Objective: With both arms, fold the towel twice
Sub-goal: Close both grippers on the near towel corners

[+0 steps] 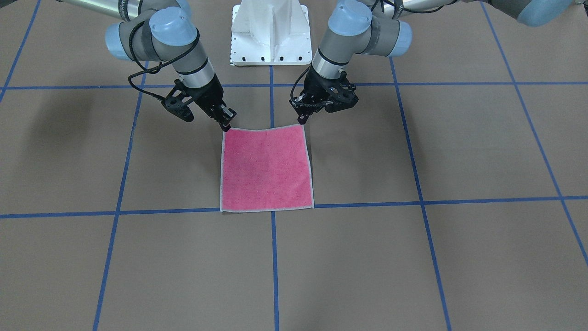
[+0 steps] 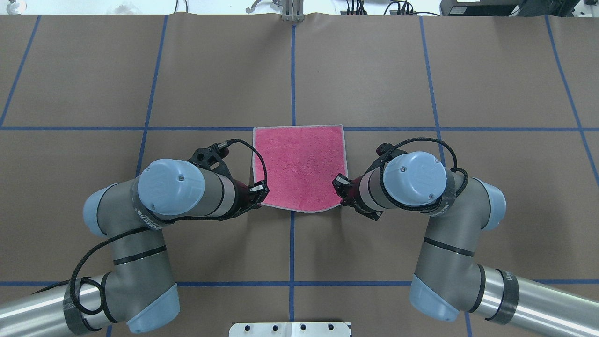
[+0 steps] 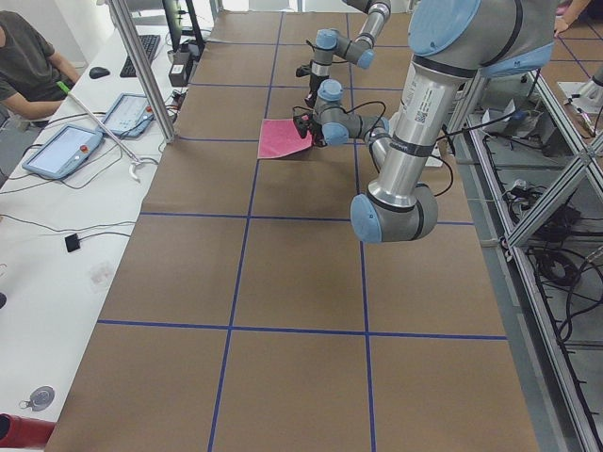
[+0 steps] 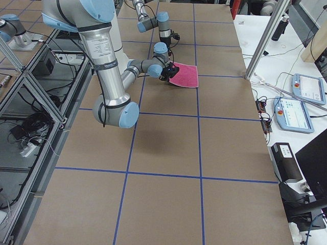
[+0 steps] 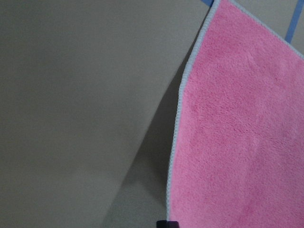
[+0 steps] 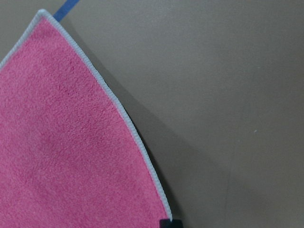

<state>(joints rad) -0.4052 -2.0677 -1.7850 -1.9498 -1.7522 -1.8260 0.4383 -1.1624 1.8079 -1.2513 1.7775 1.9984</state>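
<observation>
Exterior front-facing view, listed near to far.

- Table (image 1: 413,276): brown surface crossed by blue tape lines (image 1: 161,212). It extends widely on all sides of the cloth.
- Towel (image 1: 266,170): pink face up, at the table's centre. The near hem lies flat along a tape line and the side hems run straight. The far hem dips slightly between its two lifted corners.
- Right gripper (image 1: 225,125): pinched on the far corner, view-left.
- Left gripper (image 1: 301,120): pinched on the other far corner.
- White pedestal base (image 1: 271,32): behind both, apart from the towel.

overhead+front: steep down | sides: far, oblique | wrists: close, towel (image 5: 237,118) edge
</observation>
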